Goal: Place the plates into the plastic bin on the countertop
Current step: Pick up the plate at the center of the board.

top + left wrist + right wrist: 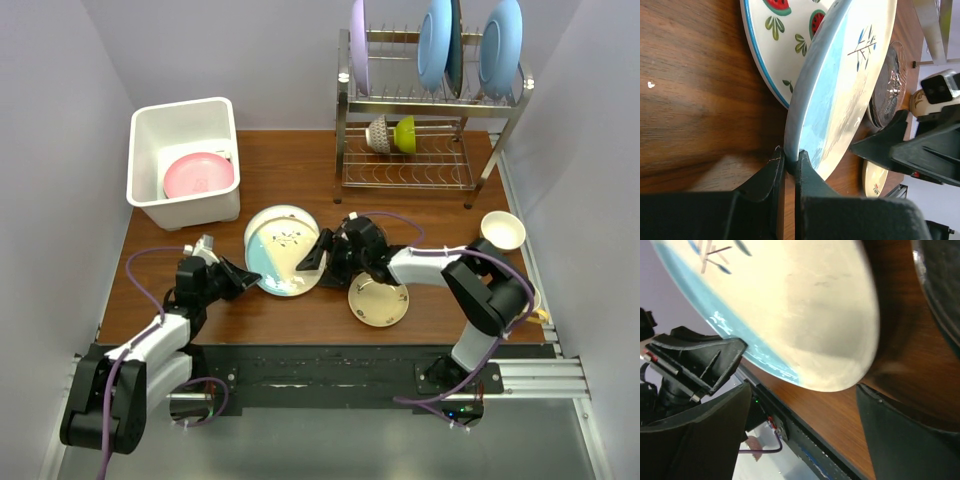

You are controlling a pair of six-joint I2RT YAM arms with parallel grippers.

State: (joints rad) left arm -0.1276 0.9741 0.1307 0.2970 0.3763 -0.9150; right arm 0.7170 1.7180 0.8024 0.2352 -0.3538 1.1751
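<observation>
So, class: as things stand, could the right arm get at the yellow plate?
Probably yes. The right gripper is open and empty, and the yellow plate lies on the countertop close beside that arm with nothing on it. It would need to draw back.

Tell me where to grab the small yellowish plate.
Pinch the rim on its near side, one finger above, one below. The small yellowish plate lies flat on the countertop, so only the rim offers a hold; the right arm crowds its far edge.
</observation>
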